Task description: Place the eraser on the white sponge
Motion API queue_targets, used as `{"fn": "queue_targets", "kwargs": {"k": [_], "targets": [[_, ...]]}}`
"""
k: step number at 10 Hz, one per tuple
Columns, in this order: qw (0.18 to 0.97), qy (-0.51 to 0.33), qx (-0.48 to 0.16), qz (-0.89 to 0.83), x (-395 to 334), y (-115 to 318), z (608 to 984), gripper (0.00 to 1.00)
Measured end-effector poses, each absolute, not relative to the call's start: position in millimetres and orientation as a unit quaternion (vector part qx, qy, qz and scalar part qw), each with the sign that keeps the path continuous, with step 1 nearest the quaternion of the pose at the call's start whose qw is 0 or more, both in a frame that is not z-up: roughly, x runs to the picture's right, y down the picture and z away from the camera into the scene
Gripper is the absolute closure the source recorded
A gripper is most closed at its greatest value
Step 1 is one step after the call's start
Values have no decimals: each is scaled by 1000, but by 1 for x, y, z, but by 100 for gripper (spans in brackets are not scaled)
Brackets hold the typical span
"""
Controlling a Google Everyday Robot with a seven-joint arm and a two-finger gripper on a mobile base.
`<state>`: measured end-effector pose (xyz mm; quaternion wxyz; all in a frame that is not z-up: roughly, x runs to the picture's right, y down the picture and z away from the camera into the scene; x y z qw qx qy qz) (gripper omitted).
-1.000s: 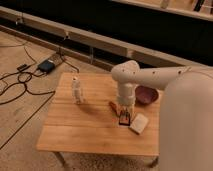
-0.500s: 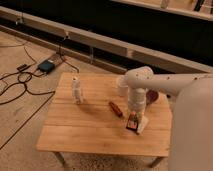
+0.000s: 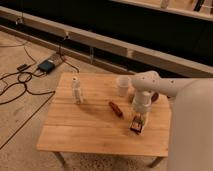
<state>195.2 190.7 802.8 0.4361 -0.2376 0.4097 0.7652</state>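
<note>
My gripper (image 3: 136, 120) hangs at the right side of the wooden table (image 3: 85, 130), pointing down from the white arm (image 3: 145, 92). It is shut on the eraser (image 3: 135, 124), a small dark block with an orange-and-white striped face. The eraser sits right over the white sponge (image 3: 143, 127). Only a pale edge of the sponge shows, beside and under the eraser. I cannot tell whether the eraser rests on the sponge or hovers just above it.
A white cup (image 3: 122, 85) stands at the back of the table, left of the arm. A small white bottle-like figure (image 3: 76, 90) stands at the left and a reddish-brown stick (image 3: 115, 108) lies mid-table. Cables and a dark box (image 3: 46, 66) lie on the floor at the left.
The gripper has carried the eraser to the right, from beside the stick to over the white sponge, which it now mostly covers. The arm no longer hides the white cup.
</note>
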Motion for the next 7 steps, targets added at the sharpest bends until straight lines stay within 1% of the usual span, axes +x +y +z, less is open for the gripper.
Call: {"fn": "queue_targets", "kwargs": {"k": [2, 3, 4, 5, 6, 7], "targets": [[427, 413, -236, 769, 203, 194, 811, 91], [422, 412, -236, 772, 207, 195, 814, 80], [418, 411, -235, 775, 209, 195, 816, 66], [416, 410, -234, 777, 210, 195, 816, 59], [413, 407, -233, 781, 211, 194, 817, 48], [411, 405, -233, 783, 212, 193, 818, 40]]}}
